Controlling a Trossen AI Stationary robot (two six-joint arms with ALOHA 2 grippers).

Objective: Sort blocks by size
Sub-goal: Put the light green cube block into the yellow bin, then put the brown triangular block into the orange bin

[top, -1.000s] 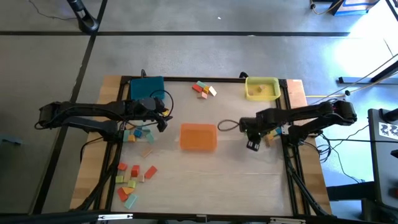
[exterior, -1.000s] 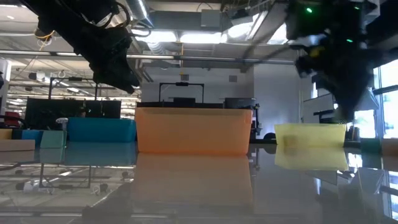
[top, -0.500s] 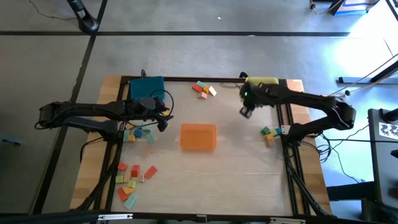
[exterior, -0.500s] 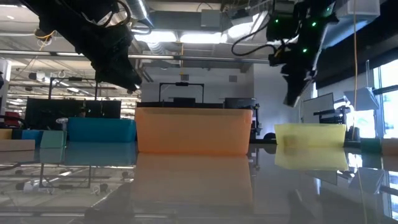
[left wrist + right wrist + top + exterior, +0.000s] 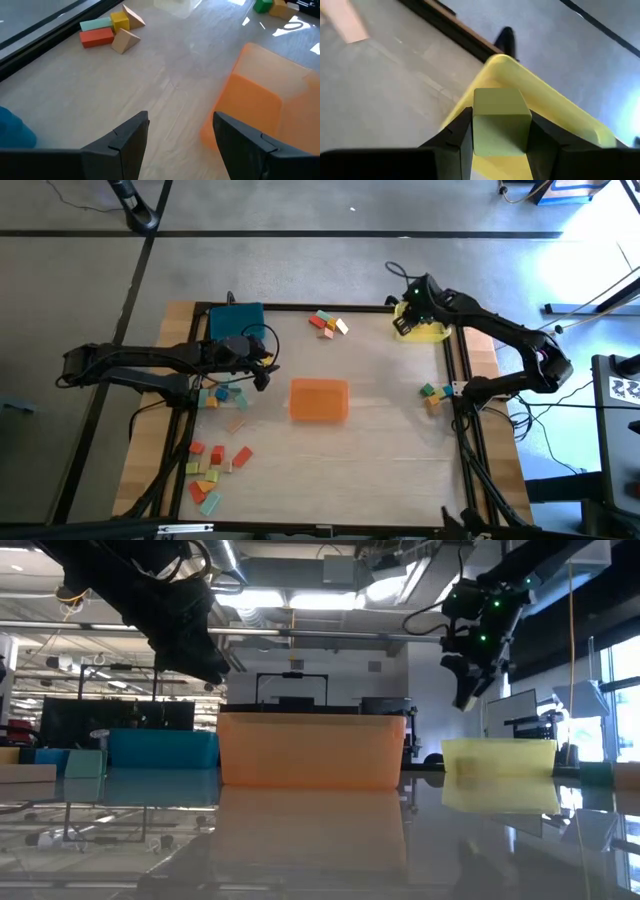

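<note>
My right gripper (image 5: 404, 321) hangs over the near left corner of the yellow tray (image 5: 430, 332) at the table's far right. It is shut on a light green block (image 5: 500, 125). In the low view it (image 5: 468, 692) is well above the tray (image 5: 498, 754). My left gripper (image 5: 263, 372) is open and empty above the table, left of the orange tray (image 5: 319, 400); its wrist view (image 5: 180, 131) shows bare tabletop between the fingers. Loose blocks lie in groups: far middle (image 5: 328, 323), left (image 5: 222, 394), near left (image 5: 214, 470), right (image 5: 435, 392). My right gripper pinches the green block by two opposite sides (image 5: 479, 131) between its two fingers (image 5: 461, 131). The block's top face shows between the fingertips. The block is lifted clear, above the yellow tray's rim (image 5: 540, 95).
A blue tray (image 5: 237, 321) stands at the far left, behind my left gripper. The orange tray (image 5: 310, 750) stands in the table's middle. A dark frame runs round the tabletop. Open tabletop lies near and right of the orange tray.
My right gripper has gone up and toward the table's far edge, from beside the orange tray's right end to above the yellow tray.
</note>
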